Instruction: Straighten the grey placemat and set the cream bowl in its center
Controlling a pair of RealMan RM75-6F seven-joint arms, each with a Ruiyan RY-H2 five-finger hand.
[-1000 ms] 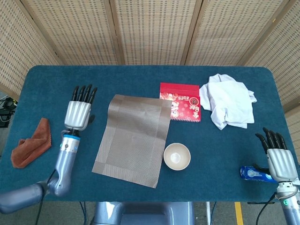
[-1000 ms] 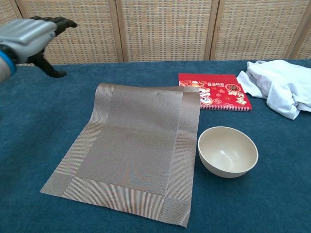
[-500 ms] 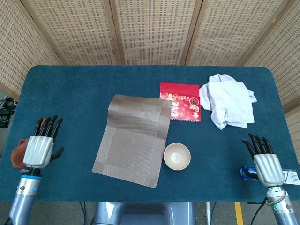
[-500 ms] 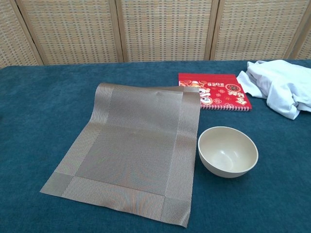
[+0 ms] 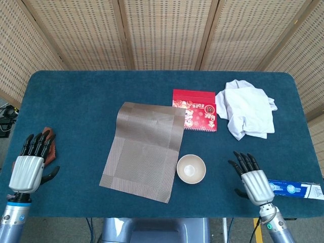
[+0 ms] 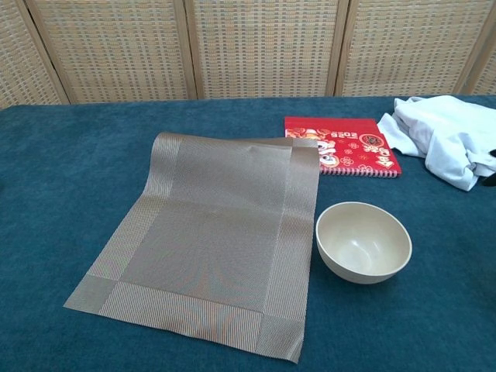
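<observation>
The grey placemat (image 5: 144,150) (image 6: 209,240) lies askew on the blue table, its far right corner overlapping a red booklet (image 5: 196,109). The cream bowl (image 5: 191,169) (image 6: 363,242) stands upright and empty on the cloth just right of the mat's near right edge. My left hand (image 5: 28,165) hovers at the table's near left corner, fingers straight and apart, holding nothing. My right hand (image 5: 251,177) is at the near right, a short way right of the bowl, fingers spread and empty. In the chest view only a dark fingertip (image 6: 488,180) shows at the right edge.
The red booklet (image 6: 342,155) lies behind the bowl. A crumpled white cloth (image 5: 247,107) (image 6: 447,144) sits at the far right. A blue and white tube (image 5: 294,189) lies near the right front edge. A brown rag (image 5: 48,148) peeks out behind my left hand.
My left hand has drawn back from beside the mat to the near left corner. My right hand has moved left toward the bowl, uncovering the tube. Mat and bowl have not moved.
</observation>
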